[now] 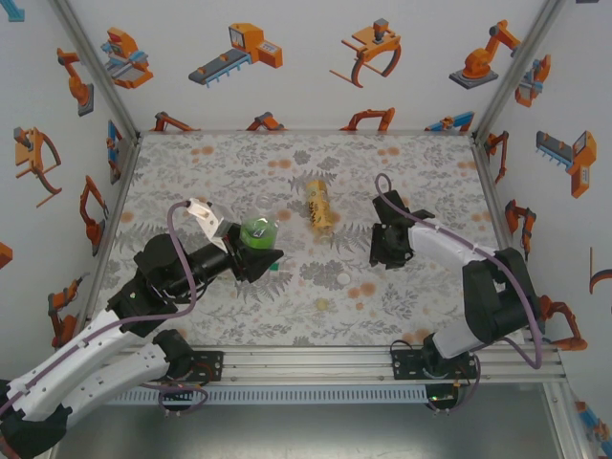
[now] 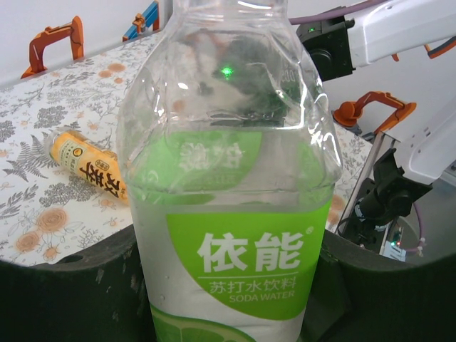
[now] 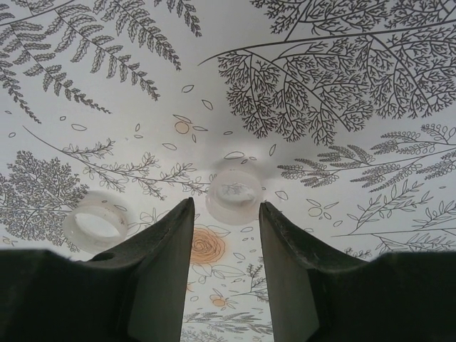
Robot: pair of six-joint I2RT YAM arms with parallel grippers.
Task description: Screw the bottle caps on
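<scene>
Bottle caps were not yet confirmed on any bottle. Two of them lay loose on the table (image 1: pixel 430 172), so the task was judged to be at an early stage.

At the left, the left gripper (image 1: pixel 254 251) was clamped on the green-labelled bottle (image 2: pixel 235 263), with a finger on each side of its body and the bottle roughly upright. The neck ran off the top of the left wrist view, so whether it carried a cap could not be told.

Toward the centre, the amber bottle (image 1: pixel 320 206) lay on its side, well apart from both grippers. The state of its mouth could not be told either.

At the right, the right gripper (image 3: pixel 225 205) pointed down at the table with its jaws partly apart and nothing between them. A translucent white cap (image 3: pixel 234 192) lay just beyond the fingertips, in line with the gap. A second pale cap (image 3: pixel 95 224) lay near it, outside one finger.

Work left, as judged: grasp a cap, carry it to the held bottle, thread it on, then repeat for the others (the amber bottle would first need standing up).

Nothing stood between the jaws and the nearer cap. The second cap was near enough to be nudged during the grasp. The amber bottle lay between the two arms and close to the likely transfer path. The printed enclosure walls (image 1: pixel 287 86) stood well apart from the work.
</scene>
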